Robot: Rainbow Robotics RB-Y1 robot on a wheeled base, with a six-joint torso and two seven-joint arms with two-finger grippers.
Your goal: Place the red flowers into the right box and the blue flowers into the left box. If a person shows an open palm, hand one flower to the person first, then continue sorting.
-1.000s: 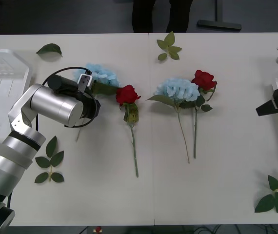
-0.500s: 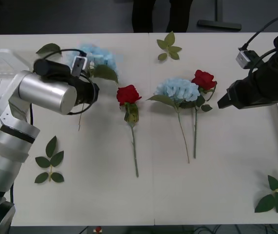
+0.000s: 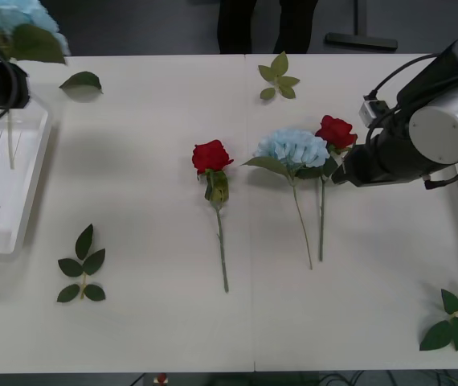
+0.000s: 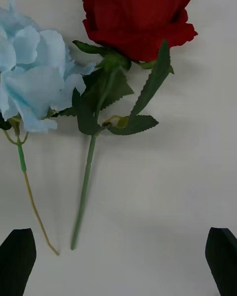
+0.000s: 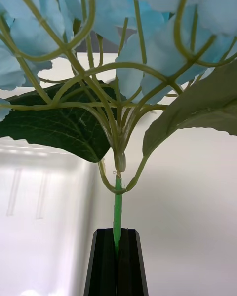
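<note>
A blue flower hangs over the left box at the tabletop's far left, its stem pinched in the closed left tool. The right tool, fingers spread wide and empty, hovers beside a red flower lying next to another blue flower mid-tabletop.

deep red is seen on the rose heads, pale blue on the hydrangea heads. green is shown by stems and leaf sprigs. the left box is white and ribbed.
</note>
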